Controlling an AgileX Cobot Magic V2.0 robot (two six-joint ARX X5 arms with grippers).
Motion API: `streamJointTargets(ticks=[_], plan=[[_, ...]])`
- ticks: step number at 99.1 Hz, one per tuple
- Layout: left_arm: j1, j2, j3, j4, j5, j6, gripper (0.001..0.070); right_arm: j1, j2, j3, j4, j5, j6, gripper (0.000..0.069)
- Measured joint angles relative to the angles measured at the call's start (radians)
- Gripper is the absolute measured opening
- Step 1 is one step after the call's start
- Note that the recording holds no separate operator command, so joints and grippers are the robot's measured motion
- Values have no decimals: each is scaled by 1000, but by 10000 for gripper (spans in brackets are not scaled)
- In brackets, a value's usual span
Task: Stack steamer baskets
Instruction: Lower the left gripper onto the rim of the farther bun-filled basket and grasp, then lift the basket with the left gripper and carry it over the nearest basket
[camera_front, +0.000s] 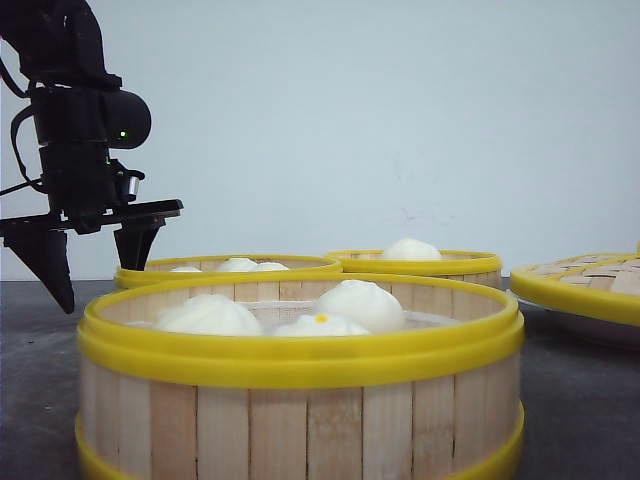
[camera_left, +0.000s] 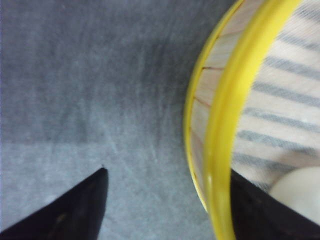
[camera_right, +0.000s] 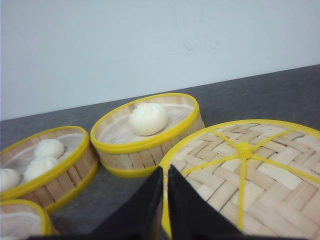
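Steamer baskets sit in a group on the dark grey table (camera_front: 570, 400): the nearest basket (camera_front: 300, 400) holds three white buns (camera_front: 362, 302), the left rear basket (camera_front: 230, 268) behind it holds more buns, and the right rear basket (camera_front: 440, 265) holds a single bun (camera_right: 148, 118). All three stand separately, none stacked. A woven bamboo lid (camera_right: 250, 175) with a yellow rim lies flat to the right of them. The left gripper (camera_front: 95, 255) hangs at the left rear basket with its fingers spread apart, straddling the basket's wall (camera_left: 220, 125), one finger outside and one inside. The right gripper (camera_right: 165, 200) has its fingers pressed together, holding nothing, just at the lid's edge.
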Motion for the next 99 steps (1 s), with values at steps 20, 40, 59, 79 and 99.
streamJointTargets(ticks=[20,40,59,79,99], plan=[[-5,12,11,2,14,0,295,0,0,0,-10,0,0,11],[-26,12,18,16,15,-10,36,0,0,0,-10,0,0,11],[-24,24,45,-5,15,-8,24,0,0,0,-10,1,0,11],[-21,58,179,-129,-8,17,20,0,0,0,-10,5,0,11],[-14,58,403,-278,-19,53,20,0,0,0,-10,5,0,11]])
